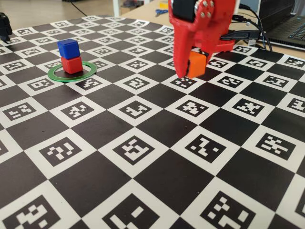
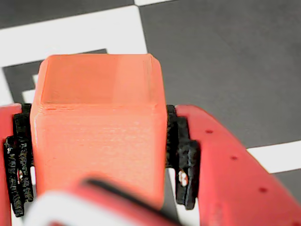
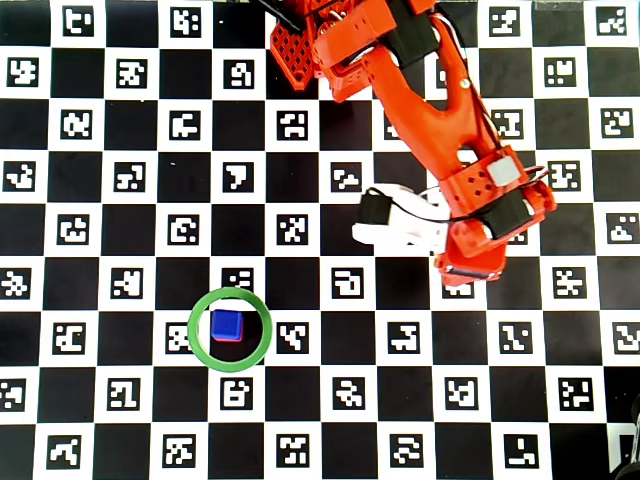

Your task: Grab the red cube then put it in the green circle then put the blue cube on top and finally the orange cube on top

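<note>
Though clamped betw. fingers (image 2: 183,155), orange cube (image 2: 99,127) upright.

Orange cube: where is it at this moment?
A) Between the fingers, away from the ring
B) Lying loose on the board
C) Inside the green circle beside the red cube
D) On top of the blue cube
A. The orange cube sits clamped between the fingers of the gripper, well to the right of the green circle in the fixed view, where only the blue cube rests on the red cube.

No readable text or numbers, only black-and-white coded square markers printed across the checkered board (image 1: 143,157)
</note>
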